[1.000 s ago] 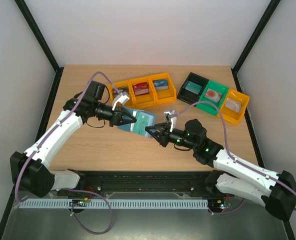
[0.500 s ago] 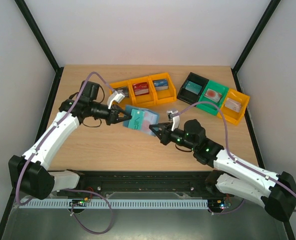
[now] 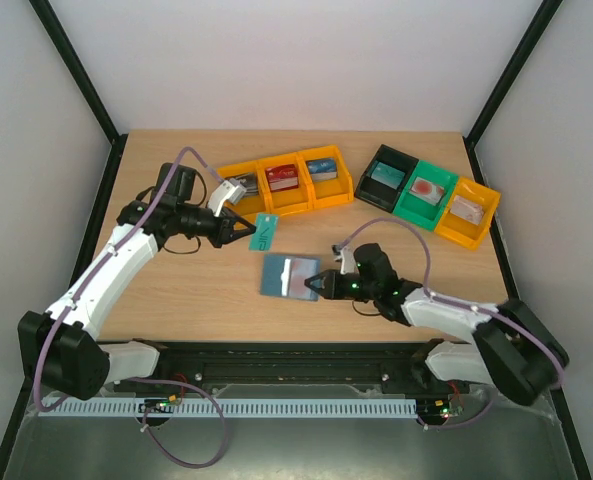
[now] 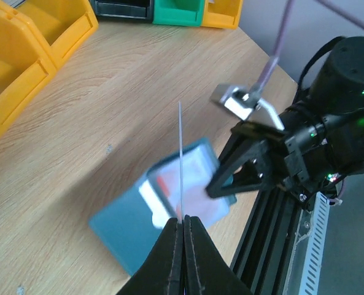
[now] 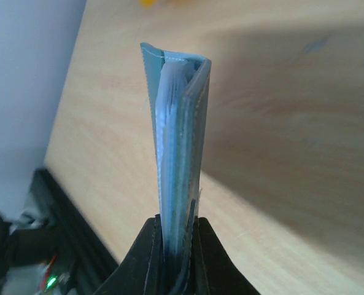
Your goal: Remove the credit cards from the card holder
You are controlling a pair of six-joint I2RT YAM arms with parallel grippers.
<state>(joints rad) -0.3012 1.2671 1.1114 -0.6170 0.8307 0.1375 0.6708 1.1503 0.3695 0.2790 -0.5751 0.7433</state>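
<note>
Teal against the pale wood, the card (image 3: 266, 232) hung clear of the holder (image 3: 288, 275). Our left hand (image 3: 250, 231) had it pinched by one long edge, fingers shut tight on it, just in front of the yellow bins (image 3: 286, 180). In the left wrist view it showed only as a thin line rising from the closed fingertips (image 4: 174, 236). Our right hand (image 3: 319, 285) was clamped on one edge of the holder, low over the counter (image 3: 176, 300) toward its near side. We could not tell whether the holder touched the wood.

We judged the card the likelier thing to go wrong. Held by so little of its edge, it could swivel or slip out if the arm swung fast toward a bin. The holder was our second worry. Gripped at one side only, with its leaves gaping in the right wrist view, it could flop open and shed whatever remained. What looked like a second card (image 4: 164, 184), pale with red, seemed to sit in a sleeve.

Compared with a second before, the two hands had parted. Then both met at the holder, lifted at mid-counter, with the card inside it. Since then the left hand had drawn back with the card, and the right had carried the holder down and nearer the front edge.
</note>
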